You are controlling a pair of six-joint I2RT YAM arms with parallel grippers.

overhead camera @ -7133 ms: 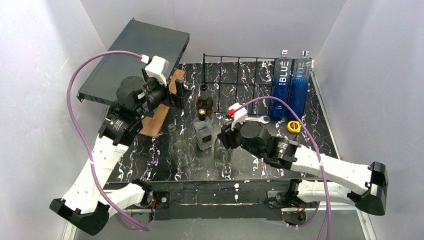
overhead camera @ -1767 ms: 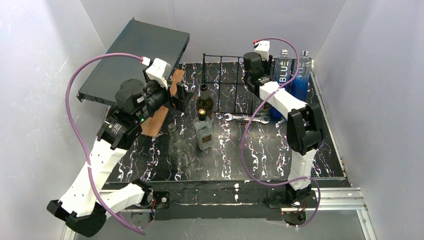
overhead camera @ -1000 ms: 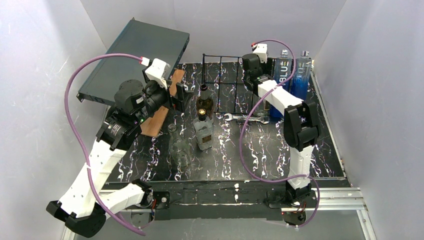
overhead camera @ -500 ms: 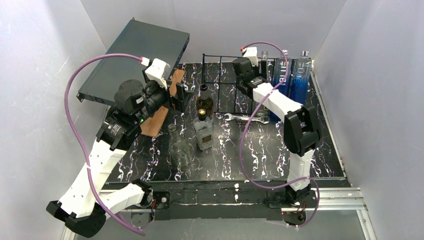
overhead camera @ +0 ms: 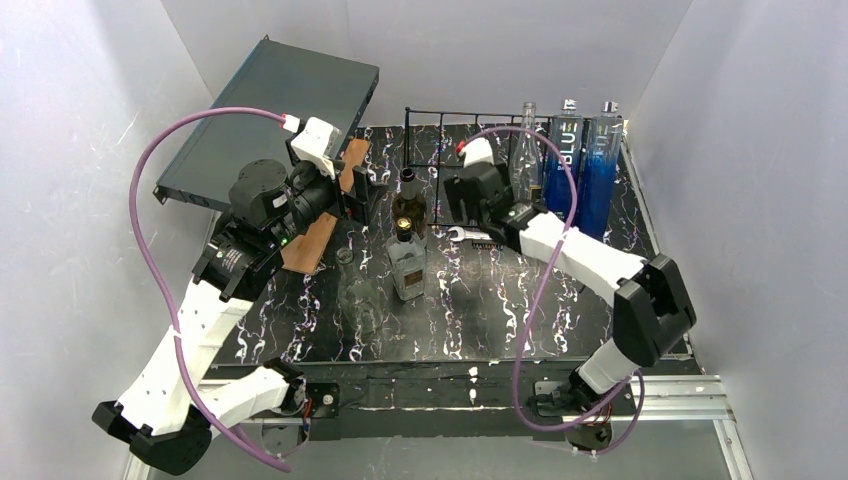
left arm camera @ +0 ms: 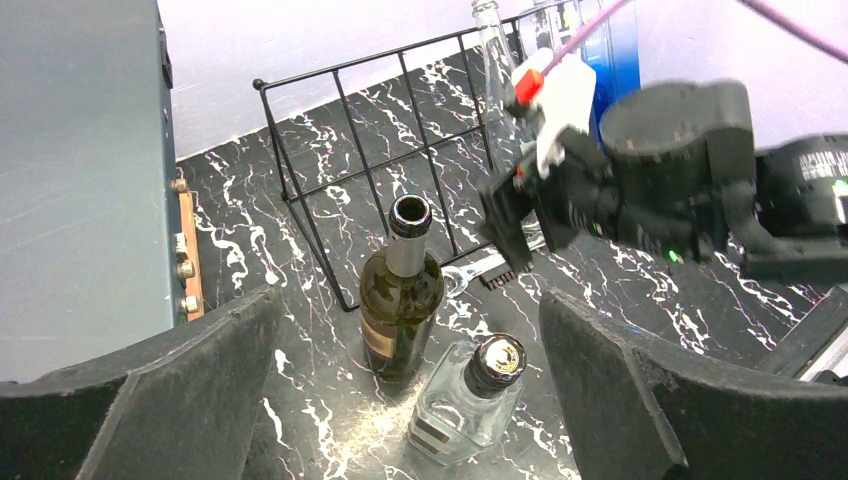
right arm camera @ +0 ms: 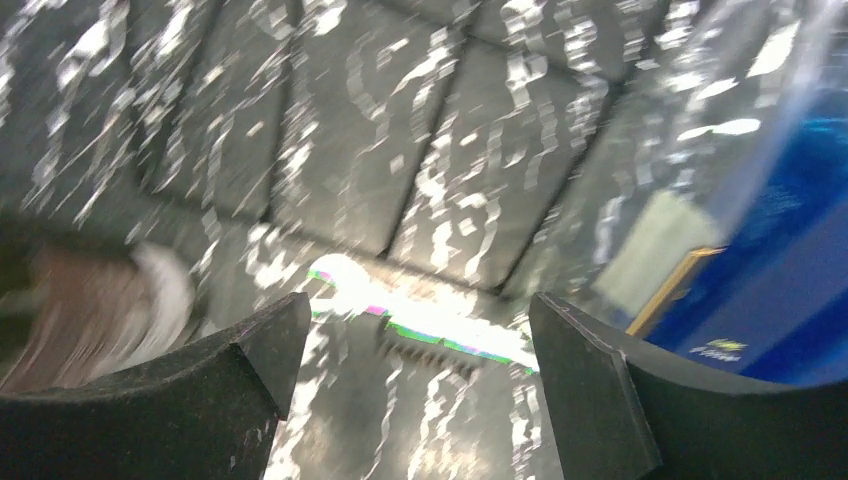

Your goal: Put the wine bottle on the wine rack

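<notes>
A clear glass wine bottle [overhead camera: 525, 145] stands upright in the black wire wine rack [overhead camera: 470, 112], right next to two blue bottles [overhead camera: 563, 165]. My right gripper [overhead camera: 453, 203] hangs open and empty left of that bottle, above a wrench [overhead camera: 480, 237]. The right wrist view shows the wrench [right arm camera: 430, 320] between my open fingers [right arm camera: 205, 385]. A dark wine bottle [overhead camera: 408, 203] stands on the table in front of the rack. My left gripper [overhead camera: 362, 186] is open beside it. In the left wrist view the dark bottle [left arm camera: 400, 300] stands beyond my left gripper [left arm camera: 400, 410].
A square clear bottle [overhead camera: 406, 262] stands just near of the dark one, and a clear glass vessel [overhead camera: 360, 298] stands nearer left. A big dark grey flat box [overhead camera: 270, 110] leans at the back left, with a wooden board [overhead camera: 318, 225] below it.
My right gripper opened, let go of the clear bottle in the rack, and drew back left and toward the near side. The left arm stayed still.
</notes>
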